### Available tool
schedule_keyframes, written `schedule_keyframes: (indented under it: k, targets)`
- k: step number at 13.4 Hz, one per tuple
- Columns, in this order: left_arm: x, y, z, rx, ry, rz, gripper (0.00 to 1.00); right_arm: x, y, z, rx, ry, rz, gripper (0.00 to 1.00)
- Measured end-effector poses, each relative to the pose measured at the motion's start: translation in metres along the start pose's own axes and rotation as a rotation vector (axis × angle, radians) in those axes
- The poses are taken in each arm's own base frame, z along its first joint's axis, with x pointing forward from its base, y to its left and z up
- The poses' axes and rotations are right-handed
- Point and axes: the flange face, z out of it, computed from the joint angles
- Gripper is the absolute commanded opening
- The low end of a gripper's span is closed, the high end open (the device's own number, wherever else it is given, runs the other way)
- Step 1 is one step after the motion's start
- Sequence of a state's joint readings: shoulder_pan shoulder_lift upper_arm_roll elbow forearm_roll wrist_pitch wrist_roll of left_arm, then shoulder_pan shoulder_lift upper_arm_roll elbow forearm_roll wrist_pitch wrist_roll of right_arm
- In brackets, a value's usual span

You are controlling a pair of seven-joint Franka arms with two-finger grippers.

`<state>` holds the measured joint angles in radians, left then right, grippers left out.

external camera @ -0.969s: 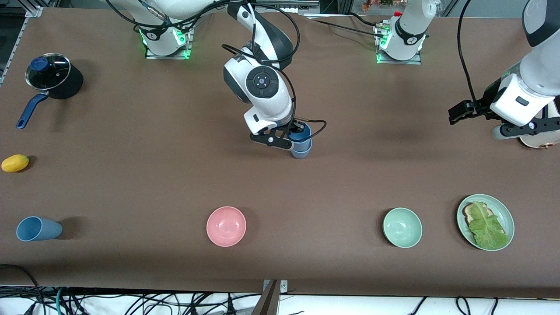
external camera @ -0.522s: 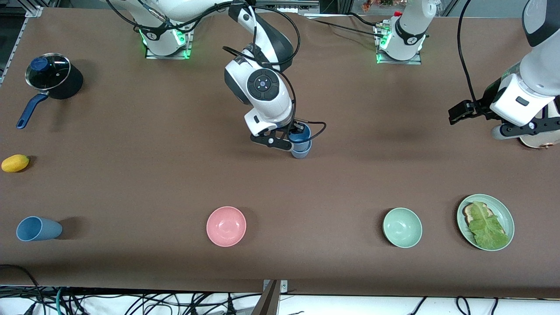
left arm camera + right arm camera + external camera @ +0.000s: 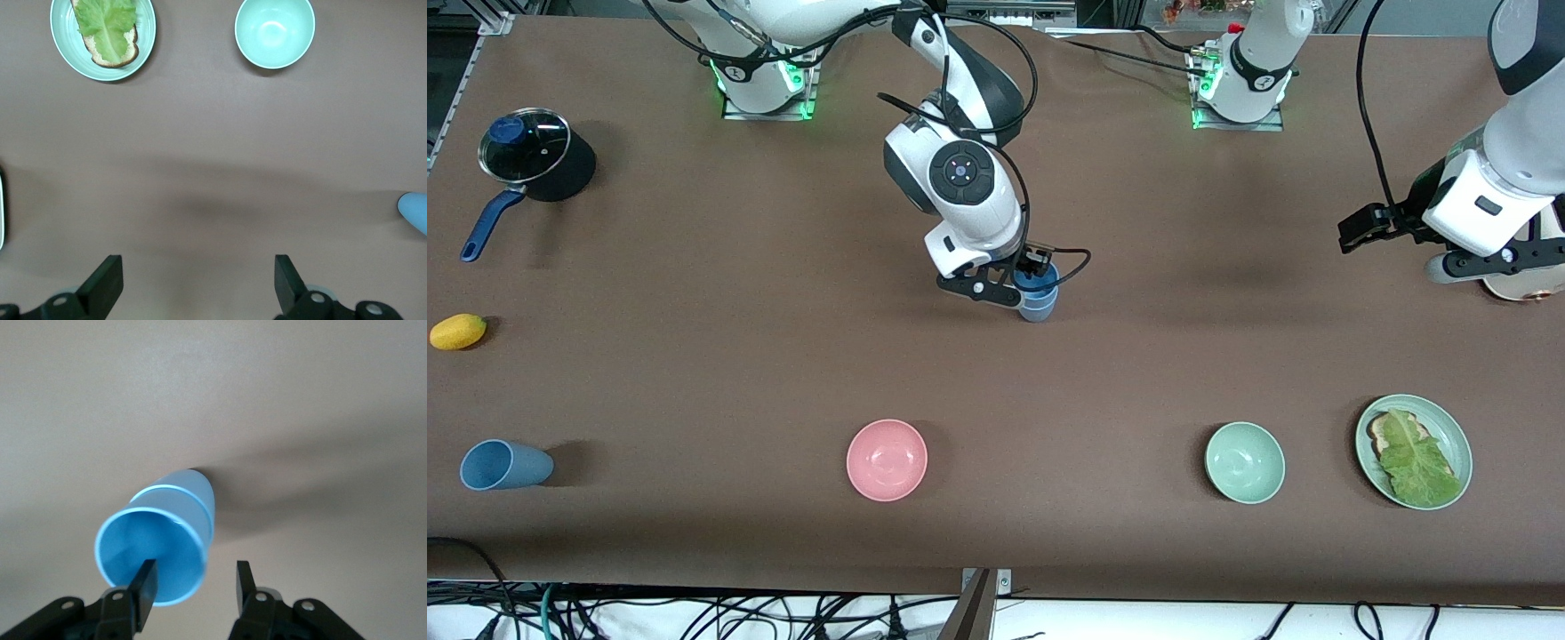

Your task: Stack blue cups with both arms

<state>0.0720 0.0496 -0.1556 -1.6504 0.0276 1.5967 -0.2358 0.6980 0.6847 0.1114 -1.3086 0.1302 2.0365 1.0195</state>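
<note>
Two blue cups [image 3: 1038, 298] stand nested, one in the other, at the table's middle; they also show in the right wrist view [image 3: 167, 533]. My right gripper [image 3: 1024, 286] is over them and open: one finger hangs over the upper cup's mouth and the other outside its rim, neither touching the wall [image 3: 193, 587]. A third blue cup [image 3: 503, 465] lies on its side near the front camera at the right arm's end. My left gripper [image 3: 1485, 262] waits open and empty over the left arm's end [image 3: 197, 293].
A pink bowl [image 3: 887, 460], a green bowl [image 3: 1245, 462] and a green plate [image 3: 1449, 422] with toast and lettuce lie near the front camera. A blue-handled black pot [image 3: 538, 160] and a yellow fruit [image 3: 458, 331] sit at the right arm's end.
The upper blue cup has sunk deeper into the lower cup, with my right gripper opening. The left arm has not moved.
</note>
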Motion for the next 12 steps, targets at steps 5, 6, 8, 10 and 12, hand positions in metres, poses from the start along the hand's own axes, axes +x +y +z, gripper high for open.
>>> schedule_keyframes:
  k: [5,6,8,10,12]
  targets:
    - [0.000,0.000,0.000,0.000,0.000,0.000,1.00,0.011,0.001,-0.018,0.013,0.016,-0.006,1.00]
    - [0.000,0.000,0.000,0.000,0.000,0.000,1.00,0.016,0.004,-0.026,0.008,0.015,-0.013,1.00]
    - [0.000,0.000,0.000,0.000,0.000,0.000,1.00,0.029,0.017,-0.051,-0.016,0.004,-0.057,1.00]
    - [0.000,0.000,0.000,0.000,0.000,0.000,1.00,0.049,0.043,-0.082,-0.058,-0.014,-0.129,1.00]
    - [0.000,0.000,0.000,0.000,0.000,0.000,1.00,0.074,0.081,-0.110,-0.128,-0.035,-0.142,1.00]
